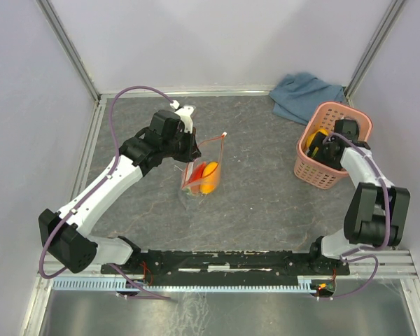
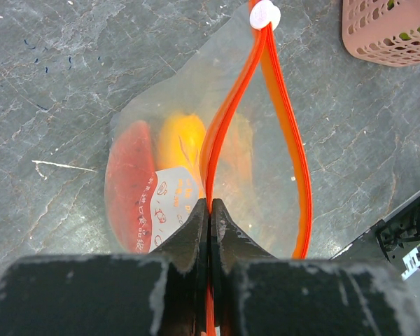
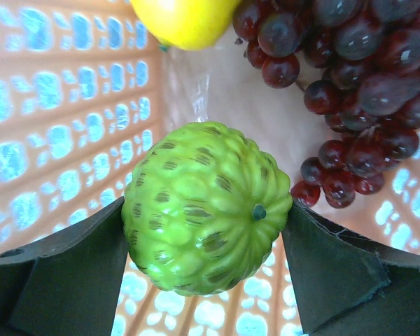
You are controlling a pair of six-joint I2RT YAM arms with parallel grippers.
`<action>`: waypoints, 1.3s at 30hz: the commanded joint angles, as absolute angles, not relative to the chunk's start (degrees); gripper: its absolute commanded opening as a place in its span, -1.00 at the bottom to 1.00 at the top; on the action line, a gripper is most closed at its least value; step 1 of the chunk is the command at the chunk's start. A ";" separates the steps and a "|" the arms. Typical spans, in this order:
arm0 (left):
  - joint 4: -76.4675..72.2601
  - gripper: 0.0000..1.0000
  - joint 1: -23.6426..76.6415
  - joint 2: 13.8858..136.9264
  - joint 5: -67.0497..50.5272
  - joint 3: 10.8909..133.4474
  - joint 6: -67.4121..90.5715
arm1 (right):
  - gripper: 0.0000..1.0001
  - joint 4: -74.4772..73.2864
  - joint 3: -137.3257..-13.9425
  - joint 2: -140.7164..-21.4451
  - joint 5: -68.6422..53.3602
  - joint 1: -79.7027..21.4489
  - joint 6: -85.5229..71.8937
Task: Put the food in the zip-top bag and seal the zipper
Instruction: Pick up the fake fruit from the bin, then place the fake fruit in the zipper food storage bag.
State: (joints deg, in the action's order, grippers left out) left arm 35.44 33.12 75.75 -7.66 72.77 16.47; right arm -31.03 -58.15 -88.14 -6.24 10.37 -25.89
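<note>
Fingers (image 2: pixel 189 238) of the left gripper (image 2: pixel 209 210) are pinched tight on one end of the zipper (image 2: pixel 294 175), whose two red-orange strands bow apart and meet again at a white end piece (image 2: pixel 264 14). Below it the zip-top bag (image 2: pixel 168 84) sits mid-table (image 2: pixel 49 84), holding a watermelon wedge (image 2: pixel 128 182) beside an orange fruit (image 2: pixel 180 147). The right gripper (image 3: pixel 206 231) stands wide, both pads against a green bumpy fruit (image 3: pixel 203 210) between them, inside the pink basket (image 3: pixel 49 105) at the right, well apart from the bag. Grapes (image 3: pixel 357 84) and a yellow fruit (image 3: pixel 182 21) lie just beyond. A blue-grey cloth (image 1: pixel 304 94) lies behind the basket.
</note>
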 commanded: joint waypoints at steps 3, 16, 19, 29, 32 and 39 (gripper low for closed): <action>33.51 -0.95 33.14 75.85 -8.08 74.22 13.27 | 0.26 -30.81 -58.76 -76.84 -1.36 10.05 -26.83; 33.54 -0.94 33.13 75.79 -8.37 74.27 13.18 | 0.22 -36.37 -66.89 -65.49 -2.39 3.77 -24.44; 33.64 -0.95 33.14 75.85 -8.41 74.27 13.10 | 0.21 -35.32 -67.94 -63.07 -4.22 0.01 -23.86; 33.67 -0.95 33.16 75.59 -8.46 74.35 12.97 | 0.20 -22.15 -66.46 -60.73 -17.23 -15.69 -25.04; 33.73 -0.95 33.15 75.54 -9.10 74.42 13.01 | 0.19 -15.61 -64.66 -61.34 -20.32 -20.21 -26.44; 33.59 -0.95 33.14 74.95 -11.02 74.53 13.01 | 0.20 -0.02 -61.93 -65.35 -21.47 -33.07 -27.34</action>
